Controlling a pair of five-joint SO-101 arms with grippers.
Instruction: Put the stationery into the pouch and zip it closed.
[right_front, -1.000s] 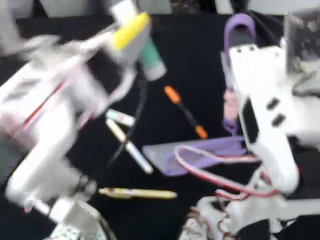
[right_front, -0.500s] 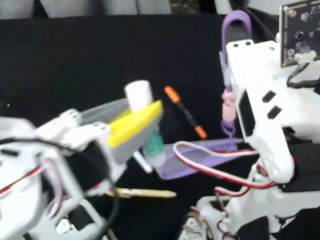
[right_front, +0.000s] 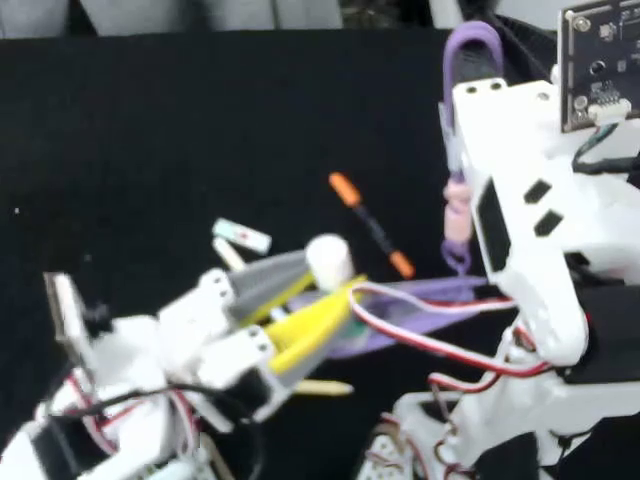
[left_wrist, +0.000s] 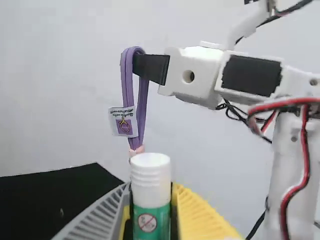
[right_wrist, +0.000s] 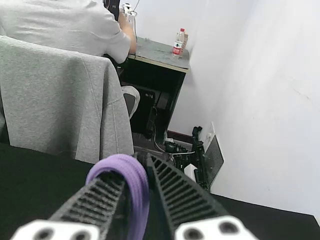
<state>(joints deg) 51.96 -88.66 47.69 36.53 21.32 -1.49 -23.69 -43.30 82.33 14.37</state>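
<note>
The left gripper is clamped on a glue stick, its grey finger on one side of the green barrel and its yellow finger on the other. The glue stick's long axis runs crosswise to the fingers, and its white cap sticks up above them. In the high view the capped end points up, away from the purple pouch, and appears at the pouch's near end, right by its edge. The pouch lies stretched long and flat on the black table, while its strap rises from the far end. The right gripper is closed narrowly on the top of that strap loop and holds it well above the pouch body, with the black ribbed fingers pressing the purple band between them. In the left wrist view the strap hangs straight down behind the glue stick's cap, a small tag dangling from it. Beyond the pouch's long edge lies a black pen with orange ends, slanted, with its nearer orange end just beside the pouch. A yellow pen lies on the pouch's opposite side, roughly parallel to it. A short white stick rests farther off, past the glue stick.
</note>
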